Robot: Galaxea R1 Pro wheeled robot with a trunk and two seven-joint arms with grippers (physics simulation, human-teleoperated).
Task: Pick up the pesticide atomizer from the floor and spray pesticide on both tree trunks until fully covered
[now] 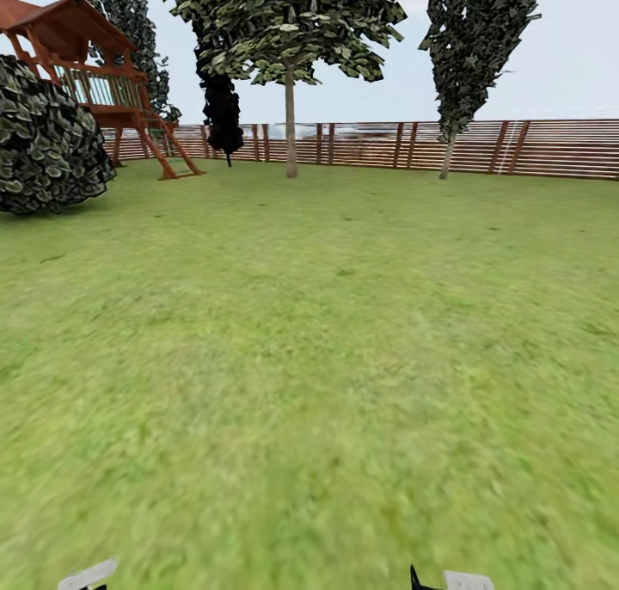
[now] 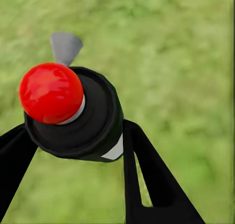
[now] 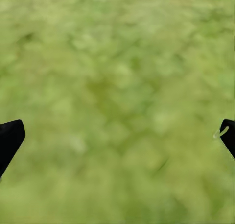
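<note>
You are already holding the spray bottle (image 2: 73,113) clamped in your left gripper (image 2: 73,150), your right gripper (image 3: 117,136) is hanging open over grass, and both trees (image 1: 291,125) at the frame's upper middle are still waiting, unsprayed.

A tree (image 1: 291,117) stands before the fence (image 1: 550,147), a playhouse (image 1: 94,74) to its left.

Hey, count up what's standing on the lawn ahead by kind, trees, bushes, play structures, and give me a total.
Trees with leafy crowns on bare grey-brown trunks: 2
Slim near-black conifers: 2
Round dark green leafy bushes: 1
Red-brown wooden play towers: 1
Total: 6
</note>
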